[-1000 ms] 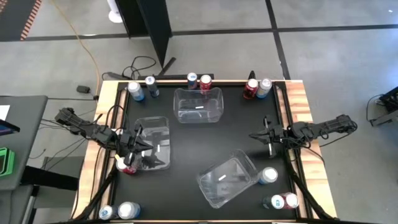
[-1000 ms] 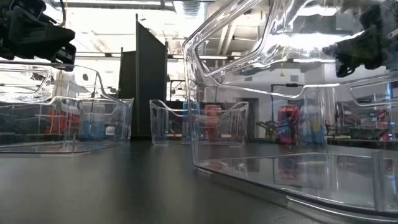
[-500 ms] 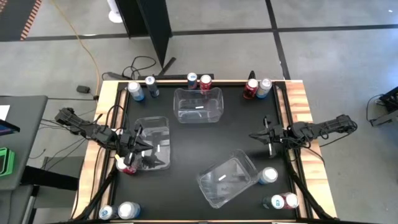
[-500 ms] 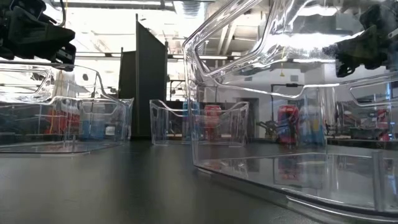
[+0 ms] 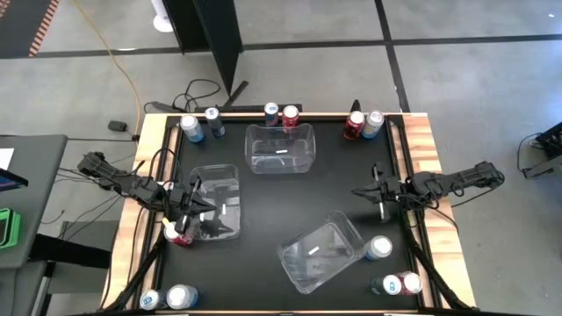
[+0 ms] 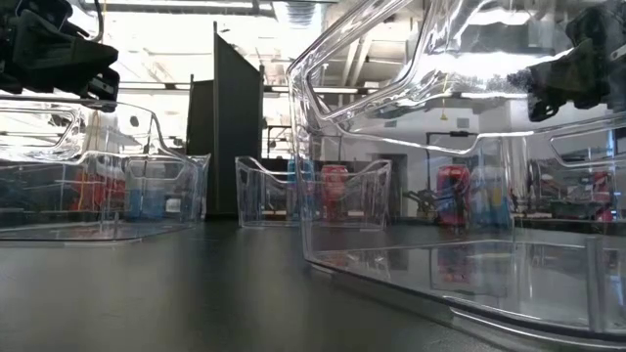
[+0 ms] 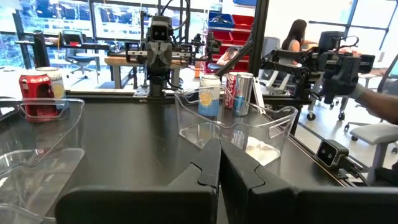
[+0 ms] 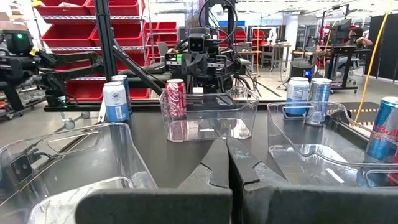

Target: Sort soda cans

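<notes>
Nothing moved | left gripper (image 5: 195, 211) closed, empty | right gripper (image 5: 367, 191) closed, empty

Red, blue, silver soda cans (image 5: 291, 115) — black table (image 5: 342, 184)

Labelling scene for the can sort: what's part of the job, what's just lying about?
Job: soda cans around the table's edges; three clear bins; left gripper and right gripper, both shut.

Lying about: cables on the floor; dark divider panel.

Grey concrete floor (image 5: 474, 96), red shelving (image 8: 68, 37), and a dark partition (image 5: 215, 35).
</notes>
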